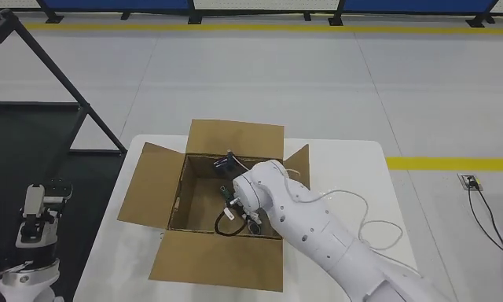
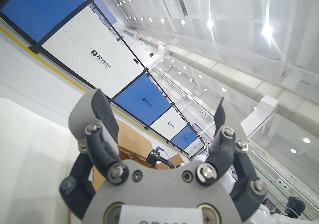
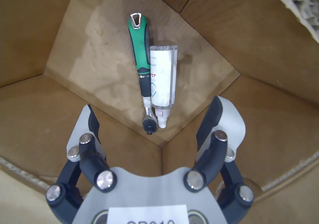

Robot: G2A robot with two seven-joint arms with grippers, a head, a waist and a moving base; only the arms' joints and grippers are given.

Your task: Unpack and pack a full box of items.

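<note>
Well to the left of the box (image 1: 236, 135), beyond the edge of the table (image 1: 354, 164), the left gripper (image 2: 159, 100) sits aimed upward, its jaws spread wide on nothing; it looks best left there. On the box floor, near a corner, the green-handled ratchet (image 3: 140, 43) and the clear bottle (image 3: 163, 75) lie side by side, touching. The right gripper (image 3: 152, 106) hangs above them inside the box walls, jaws wide and empty. The step looks like lifting one item out; since they touch, I would grip the ratchet's handle end, which lies clear of the bottle, then descend straight, close firmly and lift without brushing the box walls.
</note>
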